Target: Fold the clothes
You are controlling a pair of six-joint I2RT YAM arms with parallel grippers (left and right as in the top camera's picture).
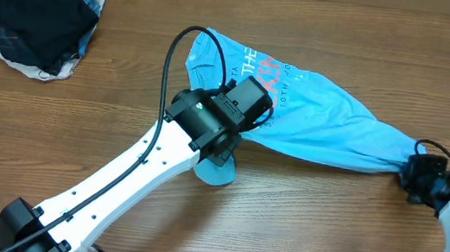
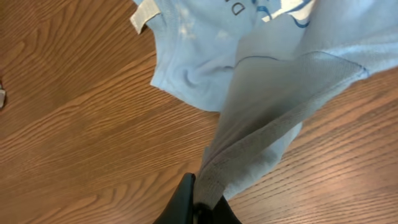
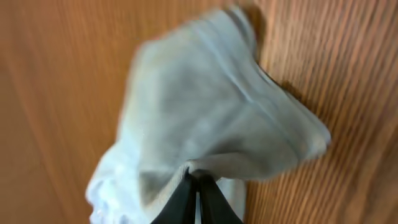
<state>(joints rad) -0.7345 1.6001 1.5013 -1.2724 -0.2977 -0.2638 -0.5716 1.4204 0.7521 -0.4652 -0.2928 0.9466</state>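
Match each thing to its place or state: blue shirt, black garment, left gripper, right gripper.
Things:
1 blue shirt
2 black garment
3 left gripper
4 right gripper

States:
A heaped at the table's far-left corner
B shut on the shirt's right end
C stretched across the table's middle
D shut on the shirt's left part

Pairs: 1-C, 2-A, 3-D, 4-B

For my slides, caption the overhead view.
Left tool and right tool pinch a blue shirt stretched over the table.

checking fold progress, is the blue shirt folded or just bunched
Not folded: the blue shirt lies stretched and rumpled on the table, pinched by the left gripper and right gripper.
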